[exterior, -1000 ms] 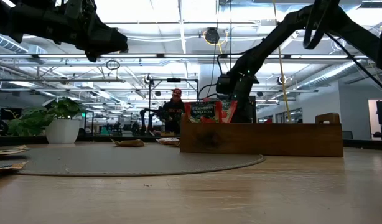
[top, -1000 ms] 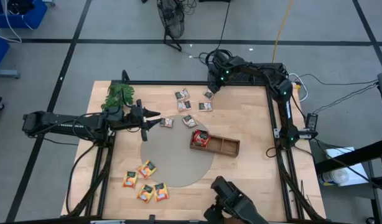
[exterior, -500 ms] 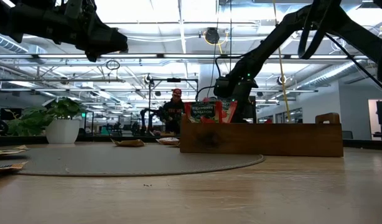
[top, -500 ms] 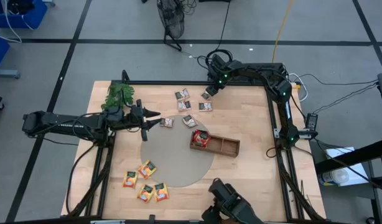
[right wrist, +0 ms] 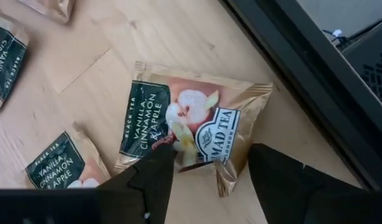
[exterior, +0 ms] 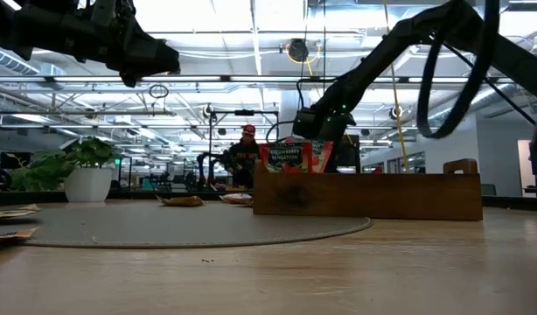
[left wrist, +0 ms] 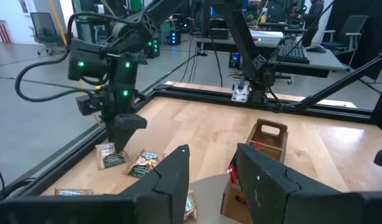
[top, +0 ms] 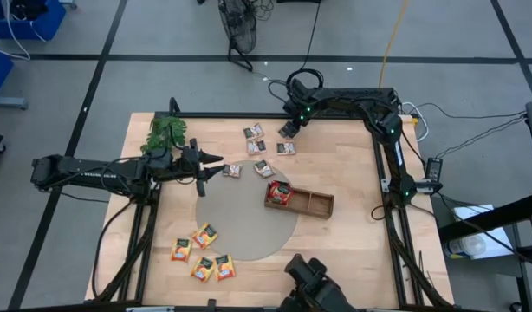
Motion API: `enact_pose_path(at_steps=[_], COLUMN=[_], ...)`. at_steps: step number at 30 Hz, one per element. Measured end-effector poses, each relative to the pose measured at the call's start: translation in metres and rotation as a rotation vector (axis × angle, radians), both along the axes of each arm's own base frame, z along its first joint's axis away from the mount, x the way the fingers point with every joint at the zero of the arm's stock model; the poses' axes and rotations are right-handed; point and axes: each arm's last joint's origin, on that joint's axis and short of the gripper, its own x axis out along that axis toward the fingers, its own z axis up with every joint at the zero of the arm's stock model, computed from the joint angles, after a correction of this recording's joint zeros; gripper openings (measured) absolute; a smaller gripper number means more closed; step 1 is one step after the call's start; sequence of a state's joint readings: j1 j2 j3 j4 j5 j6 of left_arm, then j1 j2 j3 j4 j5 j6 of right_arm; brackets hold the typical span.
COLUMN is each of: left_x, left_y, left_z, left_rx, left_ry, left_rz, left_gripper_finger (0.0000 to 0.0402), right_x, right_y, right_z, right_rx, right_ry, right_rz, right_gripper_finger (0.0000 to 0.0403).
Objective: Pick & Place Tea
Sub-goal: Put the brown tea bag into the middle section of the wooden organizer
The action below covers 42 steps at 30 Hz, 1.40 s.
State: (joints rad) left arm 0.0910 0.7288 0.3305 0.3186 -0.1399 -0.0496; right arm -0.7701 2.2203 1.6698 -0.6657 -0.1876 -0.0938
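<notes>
Lowered to the table, the right hand (right wrist: 206,171) straddles a glossy crinkled foil sachet (right wrist: 191,127).

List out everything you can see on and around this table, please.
Pale sachets: six, grey-white, far side of the table, one under the right gripper.
Orange sachets: four, orange-yellow, near left corner.
Red sachets: count unclear, in the tray's left end compartment.
Tray: one, brown wood, centre.
Mat: one, grey, round.
Sprig: one, green, far left.
Left gripper: open, above the mat's edge.
Right gripper: open, over a pale sachet.
</notes>
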Motion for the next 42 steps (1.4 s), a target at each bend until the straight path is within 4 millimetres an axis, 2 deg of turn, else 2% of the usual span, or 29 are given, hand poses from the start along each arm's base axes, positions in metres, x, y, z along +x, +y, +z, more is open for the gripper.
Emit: enact_pose_path(at_steps=[5,10,15,18,21,23,25,30,33,36,39,42], left_x=[0.0,0.0,0.0,0.0,0.0,0.0,0.0,0.0,0.0,0.0,0.0,0.0], left_y=[0.0,0.0,0.0,0.0,0.0,0.0,0.0,0.0,0.0,0.0,0.0,0.0], left_z=[0.0,0.0,0.0,0.0,0.0,0.0,0.0,0.0,0.0,0.0,0.0,0.0], left_rx=[0.0,0.0,0.0,0.0,0.0,0.0,0.0,0.0,0.0,0.0,0.0,0.0], left_ry=[0.0,0.0,0.0,0.0,0.0,0.0,0.0,0.0,0.0,0.001,0.0,0.0], left_rz=[0.0,0.0,0.0,0.0,0.0,0.0,0.0,0.0,0.0,0.0,0.0,0.0], left_gripper_finger=[0.0136,0.0136,0.0136,0.0136,0.0136,0.0136,0.0136,0.0136,0.0136,0.0136,0.0136,0.0136], right_x=[-0.002,-0.002,0.002,0.006,0.011,0.014,0.016,0.003,-0.014,-0.031,-0.045,-0.051], right_y=[0.0,0.0,0.004,0.015,0.034,0.055,0.085,0.183,0.247,0.301,0.343,0.374], right_z=[-0.002,-0.003,0.005,0.024,0.064,0.095,0.117,0.15,0.147,0.138,0.132,0.118], right_rx=[0.01,-0.005,-0.05,-0.097,-0.166,-0.206,-0.255,-0.444,-0.615,-0.79,-0.889,-0.91], right_ry=[0.012,0.02,0.006,0.02,-0.037,-0.082,-0.106,-0.105,-0.065,-0.017,0.007,0.033], right_rz=[-0.003,0.047,0.087,0.12,0.169,0.21,0.26,0.385,0.45,0.461,0.46,0.487], right_gripper_finger=[0.0131,0.0024,0.0003,0.0001,0.0001,0.0001,0.0,0.0,0.0,0.0,0.0,0.0])
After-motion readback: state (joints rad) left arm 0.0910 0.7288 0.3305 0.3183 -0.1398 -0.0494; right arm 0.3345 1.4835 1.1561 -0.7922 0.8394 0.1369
